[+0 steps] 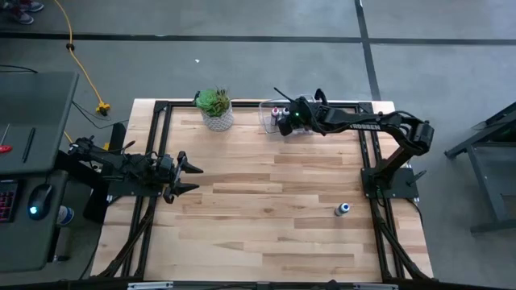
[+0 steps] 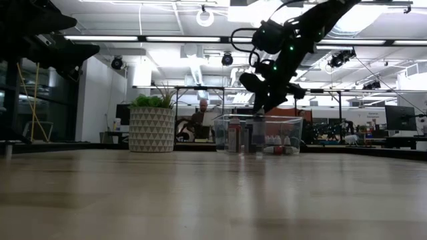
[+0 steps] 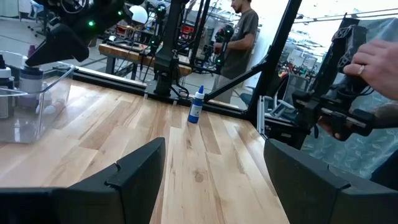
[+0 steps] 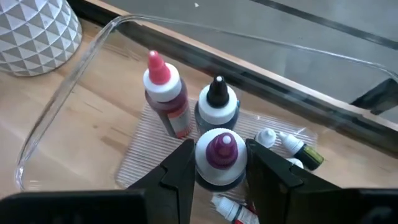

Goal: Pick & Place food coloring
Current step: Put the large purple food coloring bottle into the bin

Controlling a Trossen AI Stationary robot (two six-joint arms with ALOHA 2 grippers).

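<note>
Dark fingers [image 4: 180, 168] of the right gripper [image 4: 219, 163] stand on either side of a bottle with a dark red cap [image 4: 219, 152], pressed against its white collar so that it looks pinched between them. That bottle stands upright inside the clear plastic bin [image 1: 270, 117] at the far edge of the table [image 1: 266, 209], just right of the potted plant [image 1: 215, 107]. Its long axis runs straight up between the fingers, so I would judge the coming move to be a plain vertical lift, high enough to clear the bin wall.

Close beside it, on the far side, stand two more upright bottles: one with a bright red tip [image 4: 163, 93] and one with a black tip [image 4: 217, 99]. Several tiny pale bottles [image 4: 289, 144] lie flat on the bin floor around them. The neighbours are near enough that a tilt on the way up could knock them over.

One blue-capped bottle [image 1: 343, 209] stands alone on the bare wood, near side, right of centre, close to the right arm's base; if that is the drop area, the right arm is by far the nearer one.

Over at the left edge the left gripper [image 1: 187, 177] waits with its fingers spread wide, holding nothing, well apart from the bin. A person's hand [image 3: 376, 62] shows beyond the table on the right.
</note>
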